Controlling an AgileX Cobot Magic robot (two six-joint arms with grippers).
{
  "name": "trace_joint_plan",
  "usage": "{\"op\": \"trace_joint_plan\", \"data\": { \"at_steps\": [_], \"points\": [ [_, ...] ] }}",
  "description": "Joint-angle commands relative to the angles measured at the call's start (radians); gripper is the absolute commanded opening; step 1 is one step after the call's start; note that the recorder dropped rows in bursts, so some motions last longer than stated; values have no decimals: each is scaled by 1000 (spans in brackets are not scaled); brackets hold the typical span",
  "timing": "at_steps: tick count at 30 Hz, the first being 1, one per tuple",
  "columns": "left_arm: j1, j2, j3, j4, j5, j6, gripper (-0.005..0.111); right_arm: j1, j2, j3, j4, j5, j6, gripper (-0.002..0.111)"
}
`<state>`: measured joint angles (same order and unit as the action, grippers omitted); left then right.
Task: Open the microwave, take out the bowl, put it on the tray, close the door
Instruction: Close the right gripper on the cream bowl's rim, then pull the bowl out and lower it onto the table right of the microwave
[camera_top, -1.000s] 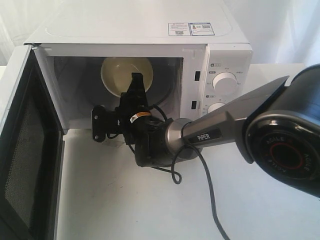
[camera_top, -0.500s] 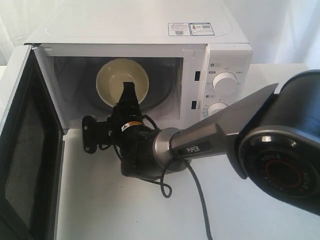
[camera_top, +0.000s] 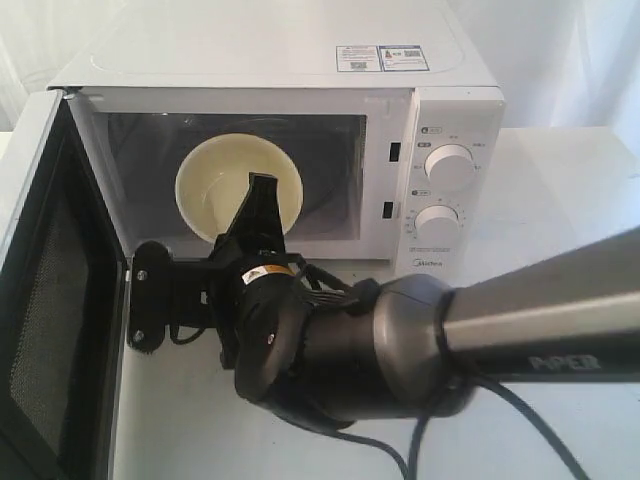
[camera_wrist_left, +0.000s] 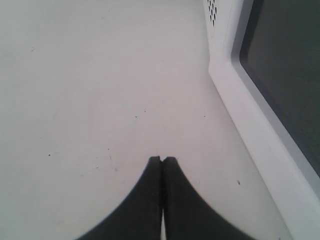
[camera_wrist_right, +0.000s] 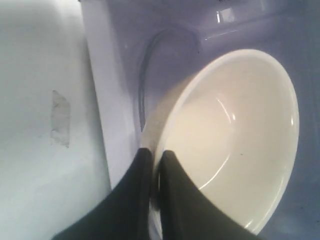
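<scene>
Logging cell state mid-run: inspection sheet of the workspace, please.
Surface: white table, a few small dark specks.
Job's things: microwave with door swung wide open; bowl tilted at the cavity mouth; tray not in view.
Clutter: nothing seen.
Grippers: right gripper shut on the bowl's rim; left gripper shut, empty, over the table beside the door.
Cables: black cable hanging under the right arm.
Surroundings: white backdrop behind the microwave.
</scene>
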<state>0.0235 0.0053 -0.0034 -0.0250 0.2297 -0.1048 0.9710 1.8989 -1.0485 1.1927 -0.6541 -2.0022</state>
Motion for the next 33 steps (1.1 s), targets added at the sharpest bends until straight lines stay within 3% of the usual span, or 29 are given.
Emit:
{"op": "trace_joint_plan", "data": {
  "at_steps": [1,8,18,26,33],
  "points": [
    [4,-5,3,2,3,-1,0,62,-109,77,143,3,-124,0],
    [4,-5,3,2,3,-1,0,151,-312,191,308,3,-133,0],
    [4,-5,3,2,3,-1,0,157,-539,368,552,-101,-133,0],
    [4,-5,3,2,3,-1,0,182,-560,464,552,-291,-133,0],
    [4,-5,3,2,3,-1,0,184,-560,596,552,-172,-133,0]
  ]
}}
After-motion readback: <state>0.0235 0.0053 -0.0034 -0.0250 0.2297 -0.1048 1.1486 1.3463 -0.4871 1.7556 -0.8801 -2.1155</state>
